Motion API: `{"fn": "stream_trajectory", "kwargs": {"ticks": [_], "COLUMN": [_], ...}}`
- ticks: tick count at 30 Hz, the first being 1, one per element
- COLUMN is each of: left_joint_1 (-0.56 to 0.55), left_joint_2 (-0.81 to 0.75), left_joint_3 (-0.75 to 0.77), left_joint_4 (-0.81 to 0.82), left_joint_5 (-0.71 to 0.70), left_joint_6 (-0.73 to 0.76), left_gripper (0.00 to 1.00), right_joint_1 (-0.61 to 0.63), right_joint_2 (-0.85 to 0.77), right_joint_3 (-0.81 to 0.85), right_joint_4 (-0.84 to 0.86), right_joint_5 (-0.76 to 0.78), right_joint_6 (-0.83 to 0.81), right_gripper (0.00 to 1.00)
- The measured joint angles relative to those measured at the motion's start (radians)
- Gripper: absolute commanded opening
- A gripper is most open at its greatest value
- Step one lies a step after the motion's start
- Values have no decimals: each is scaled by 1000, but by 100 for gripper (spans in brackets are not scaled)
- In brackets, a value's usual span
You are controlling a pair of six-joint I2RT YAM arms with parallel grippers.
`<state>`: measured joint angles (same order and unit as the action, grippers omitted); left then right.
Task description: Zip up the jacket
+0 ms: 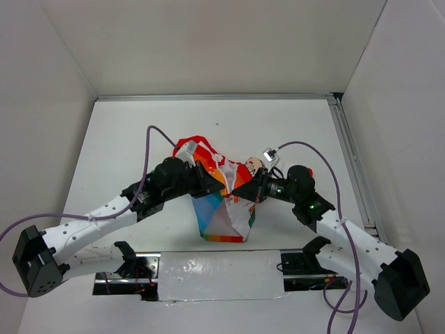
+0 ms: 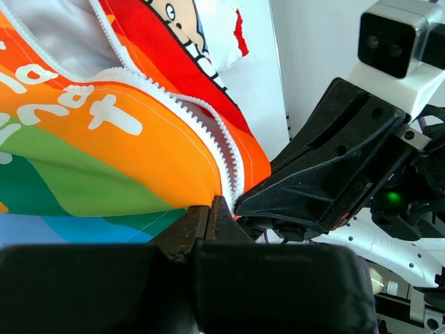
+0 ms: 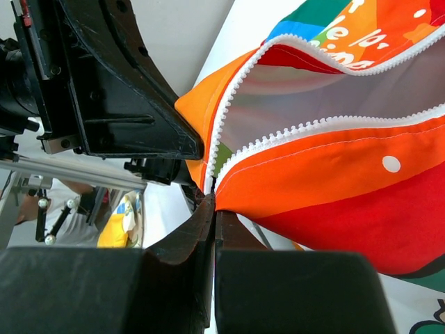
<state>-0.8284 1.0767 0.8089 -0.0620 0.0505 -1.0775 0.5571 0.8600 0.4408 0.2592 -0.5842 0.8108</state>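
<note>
From my console, the jacket sits bunched up in the middle of the table, a little toward the near edge, caught between the two arms. Its rainbow panels face the overhead camera and red trim shows at the far side.

The left gripper has its fingers pressed together, with no gap that I can see. The tips pinch the orange edge of the jacket just where a row of white zipper teeth runs down to them. Part of the cartoon print shows at the top of that wrist view.

The right gripper is likewise clamped tight. Its tips nip the fabric at the point where the two rows of teeth converge. Above that point the rows spread apart, so the front gapes open and the pale lining shows between them.

Both grippers meet almost tip to tip at the same spot on the jacket, each filling the other's wrist view.
</note>
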Motion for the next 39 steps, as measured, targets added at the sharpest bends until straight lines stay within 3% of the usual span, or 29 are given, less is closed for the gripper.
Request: {"fn": "stream_trajectory", "kwargs": {"ticks": [39], "left_joint_1": [-2], "left_joint_2": [-8], "left_joint_3": [-33], "left_joint_4": [37], "left_joint_5": [5], "left_joint_6": [1], "left_gripper": [0], "right_joint_1": [-34], "right_joint_2": [16], "right_joint_3": [4], "right_joint_4": [6], "right_joint_5": [-50], "right_joint_6": [3], "right_gripper": [0]}}
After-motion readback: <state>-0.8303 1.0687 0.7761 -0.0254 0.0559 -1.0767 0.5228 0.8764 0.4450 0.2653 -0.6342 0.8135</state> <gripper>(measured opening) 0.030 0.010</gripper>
